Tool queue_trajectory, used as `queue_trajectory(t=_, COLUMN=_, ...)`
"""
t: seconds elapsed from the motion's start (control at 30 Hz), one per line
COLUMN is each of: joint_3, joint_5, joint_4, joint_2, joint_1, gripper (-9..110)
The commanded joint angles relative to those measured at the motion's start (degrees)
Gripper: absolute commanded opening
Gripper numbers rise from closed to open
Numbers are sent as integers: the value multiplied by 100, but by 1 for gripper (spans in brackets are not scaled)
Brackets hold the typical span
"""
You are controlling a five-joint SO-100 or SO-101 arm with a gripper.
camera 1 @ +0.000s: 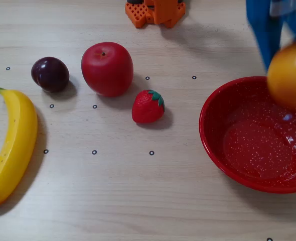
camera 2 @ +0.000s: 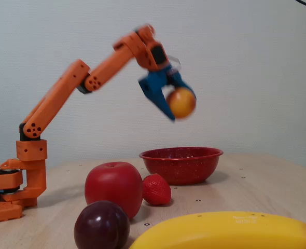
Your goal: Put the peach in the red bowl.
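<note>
Carrying the peach [camera 2: 181, 102] clamped in the blue tool [camera 2: 169, 101], high over the red bowl [camera 2: 180, 165] so as to clear its rim. Probably lining up for release; apple [camera 1: 107, 69] and strawberry [camera 1: 148, 106] sitting apart on tabletop [camera 1: 138, 201].

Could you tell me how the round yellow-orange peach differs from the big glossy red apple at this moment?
The round yellow-orange peach is held in the air by the blue two-finger gripper, above the speckled red bowl; the big glossy red apple rests on the wooden table. The peach is yellow-orange, the apple deep red. The peach looks blurred, the apple sharp. Both are round, smooth fruits.
</note>
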Motion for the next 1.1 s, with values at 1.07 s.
queue_trajectory(t=1.07, joint_3=519, joint_5=246, joint_4=870, joint_2=1143, joint_1=-686, gripper=50)
